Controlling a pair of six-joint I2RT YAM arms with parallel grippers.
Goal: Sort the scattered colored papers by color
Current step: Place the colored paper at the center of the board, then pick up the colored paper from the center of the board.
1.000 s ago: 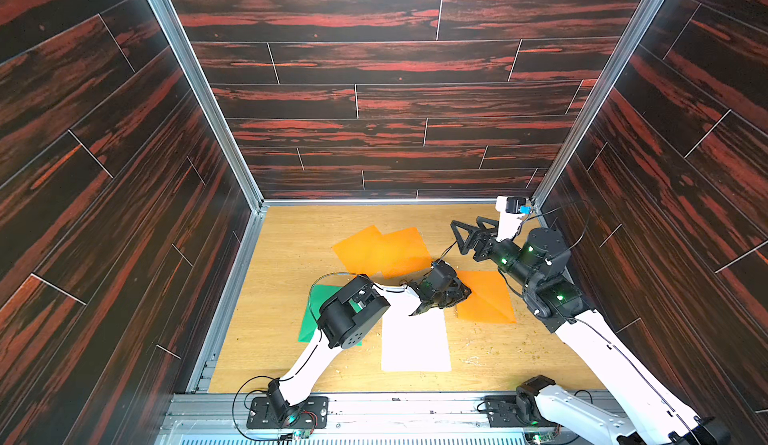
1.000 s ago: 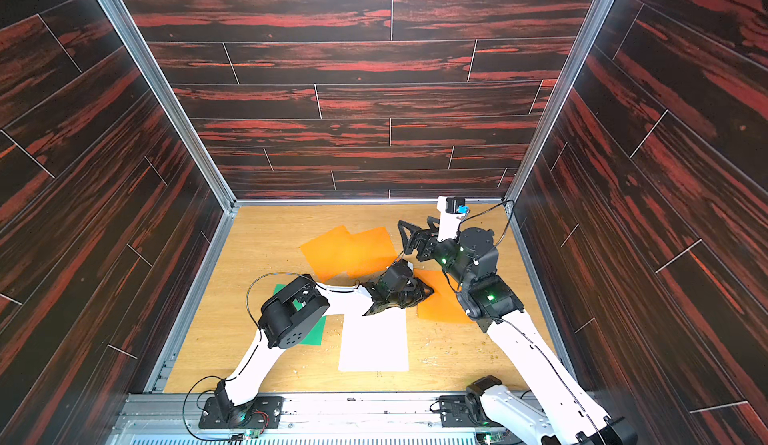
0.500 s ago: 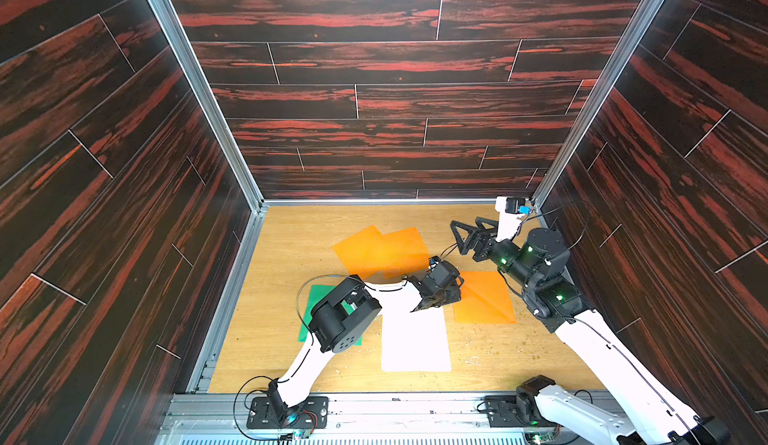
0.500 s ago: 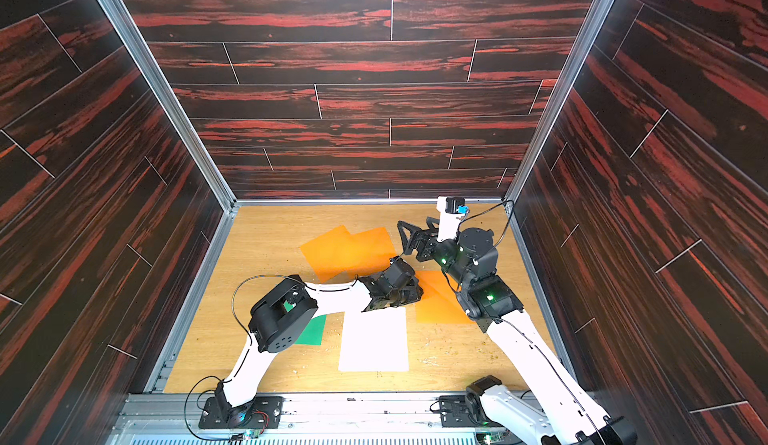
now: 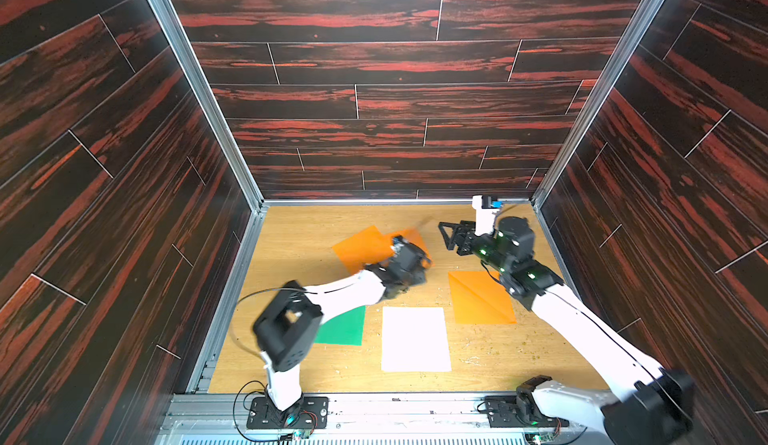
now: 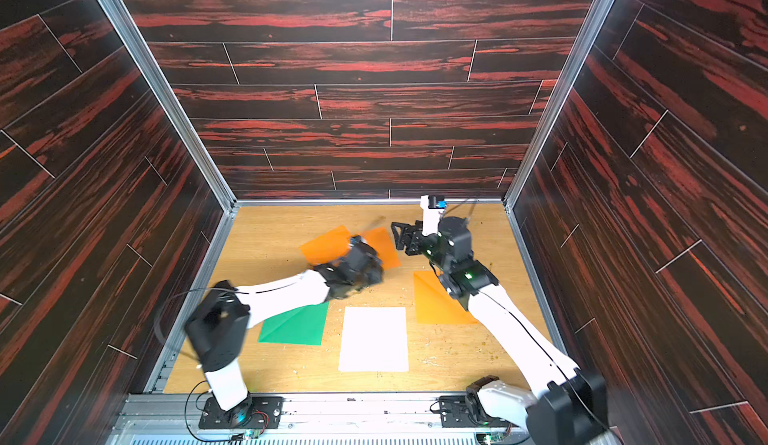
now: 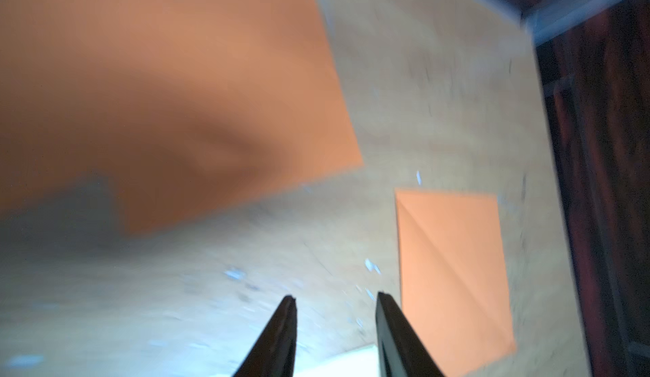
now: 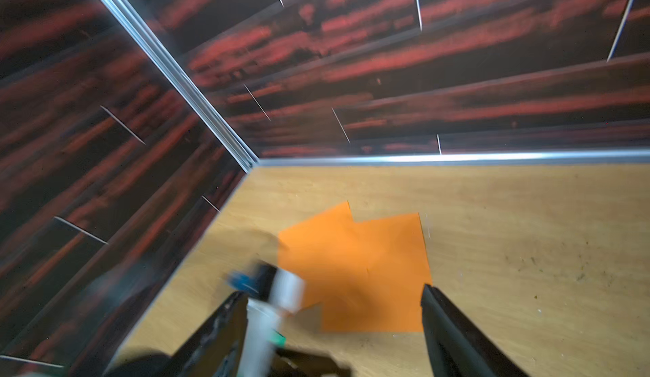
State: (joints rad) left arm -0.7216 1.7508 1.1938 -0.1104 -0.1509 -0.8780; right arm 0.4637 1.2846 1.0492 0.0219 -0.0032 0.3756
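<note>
Two overlapping orange papers (image 5: 361,247) (image 6: 328,243) (image 8: 369,269) lie at the back middle. A creased orange paper (image 5: 478,297) (image 6: 432,301) (image 7: 453,269) lies to the right. The white paper (image 5: 415,339) (image 6: 374,339) and the green paper (image 5: 343,326) (image 6: 295,324) lie near the front. My left gripper (image 5: 415,272) (image 6: 368,270) (image 7: 336,296) hangs open and blurred over the near right corner of the overlapping pair, nothing between its fingers. My right gripper (image 5: 451,235) (image 6: 401,235) (image 8: 333,290) stands wide open and empty, just right of that pair.
Dark wood-pattern walls (image 5: 395,102) close in the wooden floor (image 5: 299,231) on three sides. Small crumbs (image 5: 528,343) are scattered at the front right. The left arm's white wrist mount (image 8: 281,287) shows between the right gripper's fingers.
My left arm has swung back and left, from the white paper's far edge to over the overlapping orange pair. Its elbow has shifted left. The right arm has moved a little down and left.
</note>
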